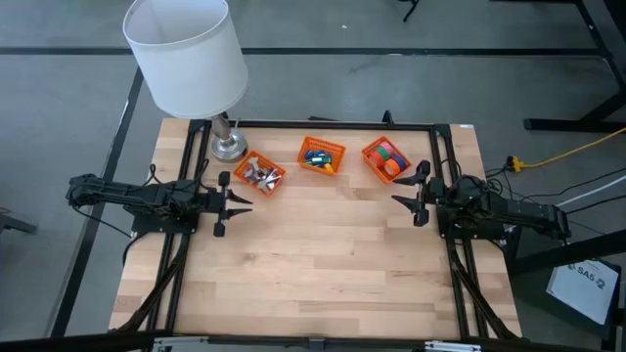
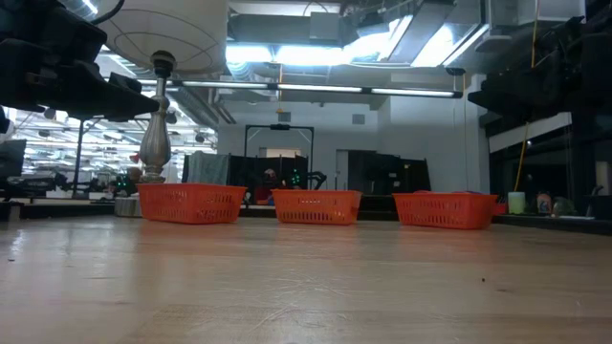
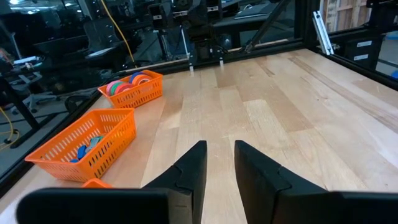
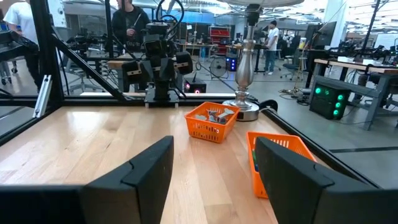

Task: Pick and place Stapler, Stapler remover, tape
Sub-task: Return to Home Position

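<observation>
Three orange baskets stand in a row at the table's far side. The right one (image 1: 385, 159) holds the tape rolls (image 3: 129, 83) in red, green and pink. The middle one (image 1: 322, 155) holds small blue and green blocky pieces (image 3: 87, 147), which look like staplers. The left one (image 1: 259, 174) holds small grey metal pieces (image 4: 214, 114), seemingly stapler removers. My left gripper (image 1: 243, 199) (image 3: 219, 149) hovers at the table's left side, pointing right, open by a narrow gap with nothing in it. My right gripper (image 1: 399, 196) (image 4: 214, 149) hovers at the right side, pointing left, wide open with nothing between its fingers.
A table lamp with a white shade (image 1: 186, 54) stands on its metal foot (image 1: 229, 147) at the far left, just behind the left basket. A black frame rail (image 1: 323, 125) runs along the far edge. Bare wood (image 1: 323, 254) spreads between the arms and toward the near edge.
</observation>
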